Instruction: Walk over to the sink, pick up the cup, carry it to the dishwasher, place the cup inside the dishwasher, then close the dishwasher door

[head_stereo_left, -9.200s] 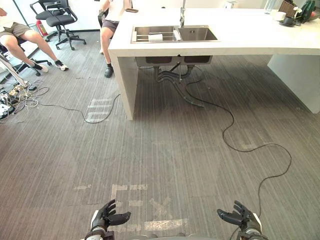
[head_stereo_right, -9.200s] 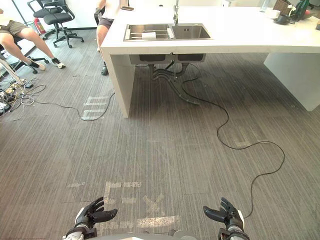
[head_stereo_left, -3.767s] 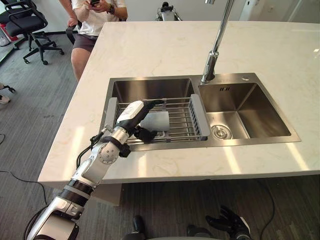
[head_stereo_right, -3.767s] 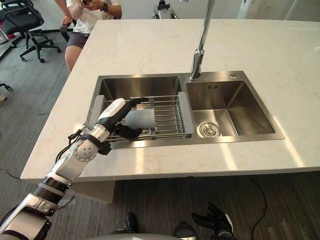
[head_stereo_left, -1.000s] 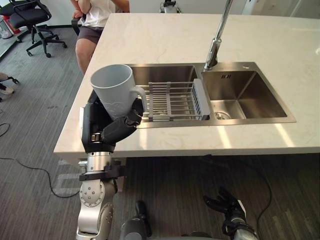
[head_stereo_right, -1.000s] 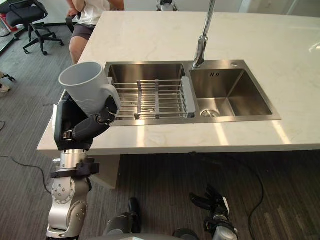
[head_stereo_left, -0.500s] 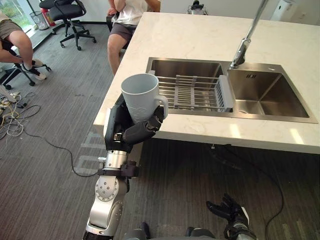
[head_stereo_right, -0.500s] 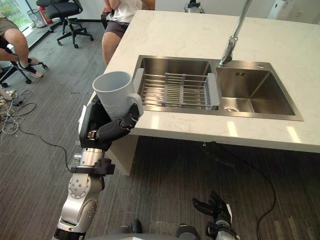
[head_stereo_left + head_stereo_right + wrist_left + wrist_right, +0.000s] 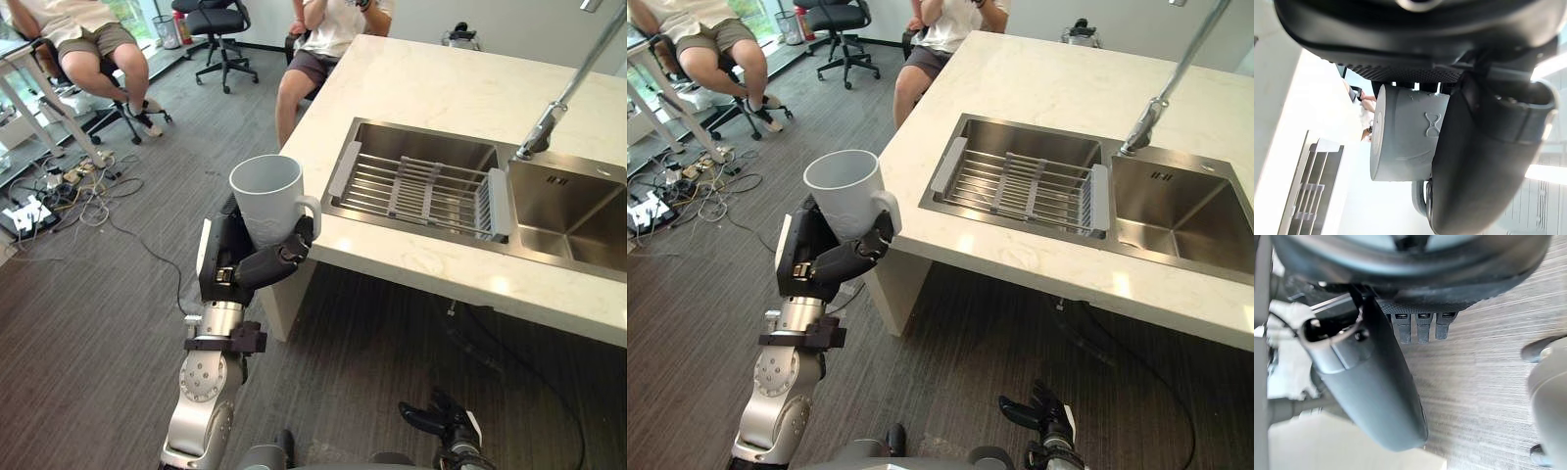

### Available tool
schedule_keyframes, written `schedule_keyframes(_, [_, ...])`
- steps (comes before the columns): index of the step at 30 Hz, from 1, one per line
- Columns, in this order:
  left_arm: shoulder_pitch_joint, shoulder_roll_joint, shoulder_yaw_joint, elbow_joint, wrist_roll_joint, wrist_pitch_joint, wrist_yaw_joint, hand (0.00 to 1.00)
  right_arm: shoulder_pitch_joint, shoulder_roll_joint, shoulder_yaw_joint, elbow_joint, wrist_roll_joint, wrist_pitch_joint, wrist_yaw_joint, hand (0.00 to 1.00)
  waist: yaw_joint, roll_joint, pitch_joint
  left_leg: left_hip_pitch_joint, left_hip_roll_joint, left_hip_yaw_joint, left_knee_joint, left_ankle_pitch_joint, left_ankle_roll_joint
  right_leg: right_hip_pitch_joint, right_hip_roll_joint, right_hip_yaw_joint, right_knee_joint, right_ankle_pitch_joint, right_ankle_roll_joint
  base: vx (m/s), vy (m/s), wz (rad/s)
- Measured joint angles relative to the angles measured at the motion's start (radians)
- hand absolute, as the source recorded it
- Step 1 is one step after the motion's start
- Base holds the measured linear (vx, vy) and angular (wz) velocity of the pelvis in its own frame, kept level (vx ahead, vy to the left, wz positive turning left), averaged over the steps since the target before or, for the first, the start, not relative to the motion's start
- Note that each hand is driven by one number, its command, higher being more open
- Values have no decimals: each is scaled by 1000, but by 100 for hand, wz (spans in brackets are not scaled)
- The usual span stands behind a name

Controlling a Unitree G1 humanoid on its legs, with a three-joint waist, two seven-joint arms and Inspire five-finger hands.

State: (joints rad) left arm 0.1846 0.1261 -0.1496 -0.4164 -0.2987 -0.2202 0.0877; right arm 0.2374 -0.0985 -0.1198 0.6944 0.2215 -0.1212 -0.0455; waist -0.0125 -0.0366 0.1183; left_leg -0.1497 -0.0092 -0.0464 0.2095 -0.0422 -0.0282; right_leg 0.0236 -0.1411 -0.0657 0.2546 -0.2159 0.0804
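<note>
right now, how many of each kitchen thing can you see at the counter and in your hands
white mug, held in the left hand: 1
sink basins, left and right: 2
dish rack: 1
faucet: 1
total: 5

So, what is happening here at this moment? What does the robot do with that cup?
The robot's left hand is curled round a pale cup and holds it upright, off the corner of the white counter and apart from it. The sink and its wire rack lie to the right. The right hand hangs low and open, holding nothing. The cup is not yet at the dishwasher. A person sits beyond the counter.
</note>
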Motion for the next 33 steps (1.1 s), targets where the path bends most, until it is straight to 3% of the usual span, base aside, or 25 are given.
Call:
schedule_keyframes(1, [10,-13,5,-16,-1,0,-1,30,-10,-11,4,-18,-13,-2,-1,90,3,2,2,-21,6,5,0,1,-8,5,-3,-37,-6,0,0,-87,-85,91])
schedule_keyframes(2, [12,-22,16,-19,-4,-1,-1,30,-23,-19,1,-19,-22,-5,-5,90,2,4,3,-37,45,98,9,-17,19,23,-1,-82,-18,1,0,-84,-77,97])
schedule_keyframes(3, [12,-24,22,-19,-9,-1,-1,30,-31,-23,1,-20,-27,-6,-8,90,-2,5,4,-42,79,173,23,-26,19,35,-3,-106,-27,1,0,-45,-81,109])
schedule_keyframes(5, [12,-31,36,-16,-23,-2,-1,30,-37,-61,-1,-20,-46,-10,-26,90,-5,29,10,-50,217,464,119,-48,34,78,-6,-192,-46,1,0,10,-14,107])
schedule_keyframes(6, [15,-32,40,-16,-25,-2,-2,30,-38,-73,-1,-19,-57,-10,-30,90,-5,41,7,-49,233,500,132,-40,34,81,-9,-207,-45,0,0,52,134,76])
schedule_keyframes(7, [27,-32,58,-17,-25,-6,-3,30,-49,-90,-2,-14,-69,-9,-35,90,2,48,7,-52,215,508,131,-39,34,80,-24,-217,-39,-1,-1,65,193,47])
schedule_keyframes(10, [57,-32,114,-15,-33,-10,-3,30,-79,-91,-5,-14,-110,-1,-39,90,-7,34,16,-52,142,491,126,-74,58,76,-97,-246,30,-26,0,58,172,46])
schedule_keyframes(11, [67,-32,114,-13,-35,-9,-4,30,-77,-91,-6,-12,-119,4,-37,90,-11,30,20,-46,112,463,129,-89,73,38,-141,-247,166,-23,-1,113,236,81])
schedule_keyframes(13, [68,-26,114,-13,-35,-9,-11,30,-76,-86,-6,-5,-140,11,-31,90,-11,25,23,-34,82,420,146,-105,83,-8,-176,-211,327,8,2,142,173,79])
schedule_keyframes(14, [69,-25,114,-13,-35,-8,-12,30,-78,-82,-6,7,-147,16,-25,90,-15,23,27,-20,66,383,143,-108,102,-59,-179,-141,449,59,1,232,171,98])
schedule_keyframes(15, [69,-25,112,-12,-34,-8,-11,30,-77,-73,-5,11,-148,19,-19,90,-25,27,29,-8,60,336,140,-120,118,-89,-136,-62,509,5,7,231,147,105])
schedule_keyframes(17, [69,-21,110,-11,-35,-8,-11,30,-75,-56,5,9,-148,20,-17,90,-28,27,32,21,49,273,117,-121,120,-137,-51,49,511,-66,-9,182,78,99])
schedule_keyframes(19, [62,-8,78,-4,-35,-8,-10,30,-44,-46,17,-5,-146,14,-13,90,-36,27,30,49,22,198,98,-115,105,-177,27,177,406,-92,-11,154,11,117])
schedule_keyframes(21, [55,-5,53,-4,-37,-8,-11,30,-28,-46,17,-15,-146,13,-8,90,-31,13,24,53,-4,149,110,-121,95,-198,51,246,318,-89,-6,182,-72,110])
schedule_keyframes(22, [58,-5,44,-4,-38,-8,-9,30,-12,-45,18,-24,-146,17,-8,90,-27,6,20,64,-20,117,123,-136,82,-201,51,249,248,-59,-1,238,-151,106])
schedule_keyframes(23, [59,-4,46,-14,-38,-9,-8,30,11,-37,21,-58,-145,20,-8,90,-15,-11,10,59,-37,102,157,-162,66,-200,34,222,190,34,-10,201,-163,83])
schedule_keyframes(24, [59,-9,48,-17,-37,-11,-8,30,21,-34,22,-75,-145,20,-8,90,-13,-14,6,51,-39,91,181,-181,60,-195,27,208,185,12,32,219,-214,64])
schedule_keyframes(25, [67,-31,46,-18,-38,-12,-7,30,25,-35,20,-85,-144,20,-8,90,-7,8,-8,31,-5,86,217,-210,33,-180,47,175,167,10,20,206,-210,58])
schedule_keyframes(27, [69,-56,35,-20,-38,-13,-16,30,33,-36,19,-114,-142,20,-7,90,-2,31,-22,20,50,122,235,-220,27,-157,71,133,138,17,4,198,-182,46])
schedule_keyframes(29, [74,-70,35,-21,-39,-13,-22,30,37,-34,16,-140,-140,24,-7,90,10,33,-24,46,69,135,209,-220,22,-123,84,114,112,20,-1,133,-119,15])
schedule_keyframes(33, [89,-70,50,-21,-39,-13,-23,30,85,-26,11,-142,-135,23,-4,90,24,19,-30,55,63,119,192,-219,22,-88,79,98,70,23,-4,48,-5,12])
